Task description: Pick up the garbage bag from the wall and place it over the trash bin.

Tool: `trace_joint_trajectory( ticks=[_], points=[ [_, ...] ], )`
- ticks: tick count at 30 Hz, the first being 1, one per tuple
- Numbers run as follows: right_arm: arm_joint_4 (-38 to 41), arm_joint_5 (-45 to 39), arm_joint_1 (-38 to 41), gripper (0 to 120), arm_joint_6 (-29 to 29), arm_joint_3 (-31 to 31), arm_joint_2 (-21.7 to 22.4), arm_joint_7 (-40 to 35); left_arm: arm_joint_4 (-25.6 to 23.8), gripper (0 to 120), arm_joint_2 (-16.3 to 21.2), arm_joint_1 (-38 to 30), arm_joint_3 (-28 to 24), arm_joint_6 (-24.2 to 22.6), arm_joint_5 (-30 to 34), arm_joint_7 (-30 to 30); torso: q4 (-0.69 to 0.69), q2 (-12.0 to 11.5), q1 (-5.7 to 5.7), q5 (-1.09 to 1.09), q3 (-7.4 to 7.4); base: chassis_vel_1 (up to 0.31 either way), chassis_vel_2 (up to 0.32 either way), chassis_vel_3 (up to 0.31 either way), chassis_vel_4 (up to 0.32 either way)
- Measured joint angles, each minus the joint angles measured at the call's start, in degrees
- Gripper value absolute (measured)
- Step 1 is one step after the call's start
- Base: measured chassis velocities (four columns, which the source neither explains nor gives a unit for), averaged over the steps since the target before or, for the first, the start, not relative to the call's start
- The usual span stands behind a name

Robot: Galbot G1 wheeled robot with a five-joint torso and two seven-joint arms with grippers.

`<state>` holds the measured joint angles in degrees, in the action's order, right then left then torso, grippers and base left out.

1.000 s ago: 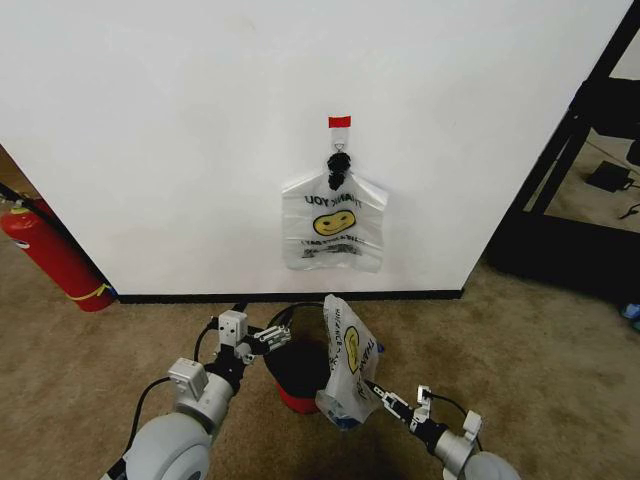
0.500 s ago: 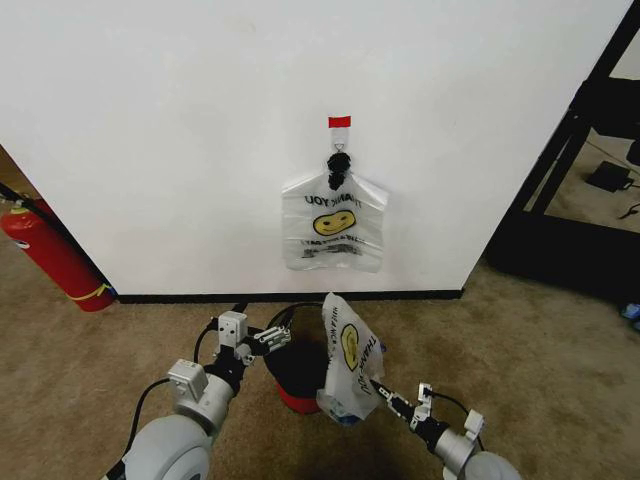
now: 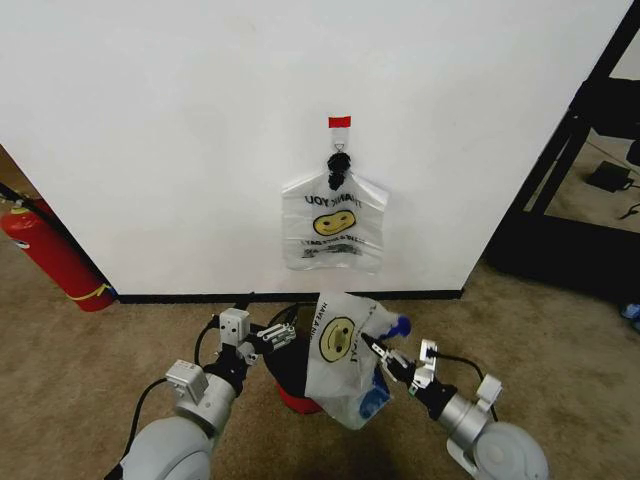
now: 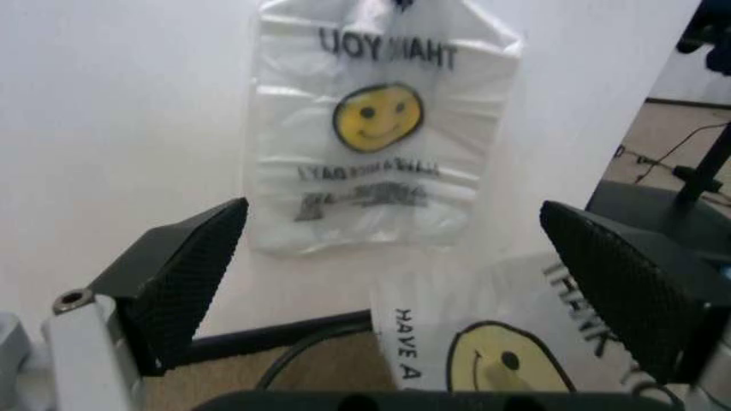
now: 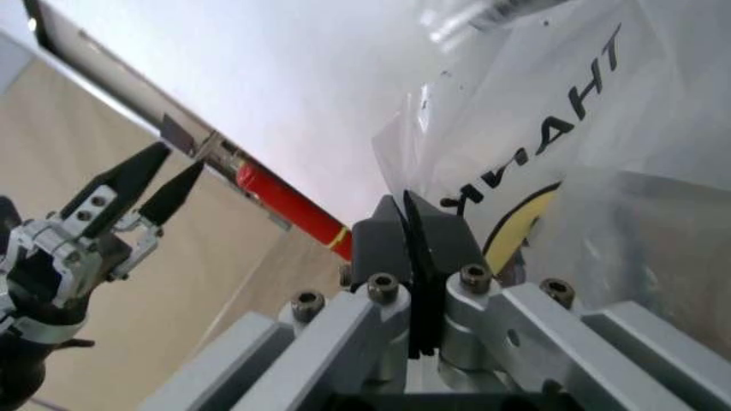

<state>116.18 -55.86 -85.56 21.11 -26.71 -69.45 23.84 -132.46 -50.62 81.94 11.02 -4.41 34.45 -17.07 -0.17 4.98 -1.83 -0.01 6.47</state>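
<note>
The garbage bag (image 3: 335, 350), thin and see-through with a yellow smiley face, hangs from my right gripper (image 3: 378, 351), which is shut on its upper edge. It drapes in front of and partly over the trash bin (image 3: 284, 372), a small black wastebasket with a red base. In the right wrist view the gripper's (image 5: 409, 224) jaws pinch the bag (image 5: 571, 163). My left gripper (image 3: 272, 337) stands open at the bin's left rim, apart from the bag. In the left wrist view its (image 4: 395, 216) pads (image 4: 183, 274) are spread wide, with the bag (image 4: 502, 342) beyond them.
A flat bunch of like bags (image 3: 333, 225) hangs on the white wall from a black tie under red tape (image 3: 340, 121). A red fire extinguisher (image 3: 52, 250) leans at the left. A black rack (image 3: 585, 150) stands at the right. The floor is brown carpet.
My right gripper has risen and swung left toward the bin, carrying the bag; the bag has spread wider and now shows its smiley face more fully. The left arm has barely moved.
</note>
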Motion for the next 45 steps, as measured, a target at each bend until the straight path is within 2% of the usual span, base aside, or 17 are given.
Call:
trace_joint_trajectory(
  ticks=[5,7,10,11,13,16,18,19,22,23,25,26,27,33,45],
  points=[
    [1.92,5.35,1.61,0,-0.28,2.11,1.51,-1.5,-2.73,100,1.37,-0.8,-0.38,-1.31,1.59,-0.11,0.0,0.0,0.0,0.0,0.0,0.0,0.0,0.0,0.0],
    [1.97,10.67,2.61,0,-2.17,3.96,2.88,-1.74,-5.1,100,2.98,-1.92,-0.43,-3.11,4.49,-0.42,0.0,0.0,0.0,0.01,0.0,0.0,0.0,0.0,0.0],
    [2.15,15.24,3.56,0,-4.31,5.7,4.34,-1.81,-7.28,100,5.78,-4.23,-0.76,-6.0,9.58,-1.22,0.0,0.0,0.0,0.0,0.0,0.0,0.0,0.0,0.0],
    [2.15,15.24,3.56,0,-4.31,5.7,4.34,-1.81,-7.28,100,5.78,-4.23,-0.76,-6.0,9.58,-1.22,0.0,0.0,0.0,0.0,0.0,0.0,0.0,0.0,0.0],
    [2.23,18.11,4.32,0,-5.94,6.73,5.44,-1.73,-8.48,100,8.43,-6.81,-1.59,-9.0,14.51,-2.44,0.0,0.0,0.0,0.01,0.0,0.0,0.0,0.0,0.0],
    [2.4,21.46,5.28,0,-7.42,7.76,7.06,-1.68,-9.28,100,12.78,-12.45,-3.51,-14.54,21.87,-5.14,-0.01,0.0,0.0,0.01,0.0,0.0,0.0,0.0,0.0],
    [2.46,23.55,6.16,0,-8.04,8.44,8.12,-1.67,-9.04,100,16.16,-18.76,-5.6,-19.4,28.38,-8.51,-0.02,0.0,0.0,0.0,0.0,0.0,0.0,0.0,0.0],
    [2.46,23.55,6.16,0,-8.04,8.44,8.12,-1.67,-9.04,100,16.16,-18.76,-5.6,-19.4,28.38,-8.51,-0.02,0.0,0.0,0.0,0.0,0.0,0.0,0.0,0.0],
    [2.94,25.56,7.02,0,-8.25,8.95,9.22,-1.52,-6.62,95,18.91,-28.53,-10.86,-23.26,33.86,-11.47,0.01,0.0,0.0,0.01,0.0,0.0,0.0,0.0,0.0],
    [3.22,26.24,7.08,0,-8.51,9.03,9.59,-1.38,-4.99,90,19.13,-34.25,-14.23,-24.65,36.95,-12.88,0.0,-0.01,-0.01,-0.01,0.01,0.0,0.0,0.0,0.0],
    [3.39,27.1,7.17,0,-8.73,9.12,9.78,-1.22,-3.46,84,18.62,-40.92,-18.5,-26.21,40.17,-14.29,-0.01,0.0,0.0,0.01,0.01,0.0,0.0,0.0,0.0],
    [3.39,27.1,7.17,0,-8.73,9.12,9.78,-1.22,-3.46,84,18.62,-40.92,-18.5,-26.21,40.17,-14.29,-0.01,0.0,0.0,0.01,0.01,0.0,0.0,0.0,0.0],
    [3.39,27.6,7.23,0,-8.91,9.15,9.82,-1.09,-2.65,82,18.01,-44.7,-21.7,-27.0,41.75,-15.11,-0.02,0.0,-0.01,0.02,0.01,0.0,0.0,0.0,0.0],
    [3.28,29.16,7.15,0,-9.17,8.99,9.83,-0.69,0.49,84,14.38,-57.98,-35.11,-29.01,46.84,-18.28,-0.02,0.0,-0.01,0.01,0.01,0.0,0.0,0.0,0.0],
    [2.01,31.52,8.37,0,-9.14,9.81,9.31,-0.5,1.27,75,10.12,-66.09,-40.66,-29.44,50.61,-19.99,0.0,-0.01,0.0,0.01,0.0,0.0,0.0,0.0,0.0]
  ],
)
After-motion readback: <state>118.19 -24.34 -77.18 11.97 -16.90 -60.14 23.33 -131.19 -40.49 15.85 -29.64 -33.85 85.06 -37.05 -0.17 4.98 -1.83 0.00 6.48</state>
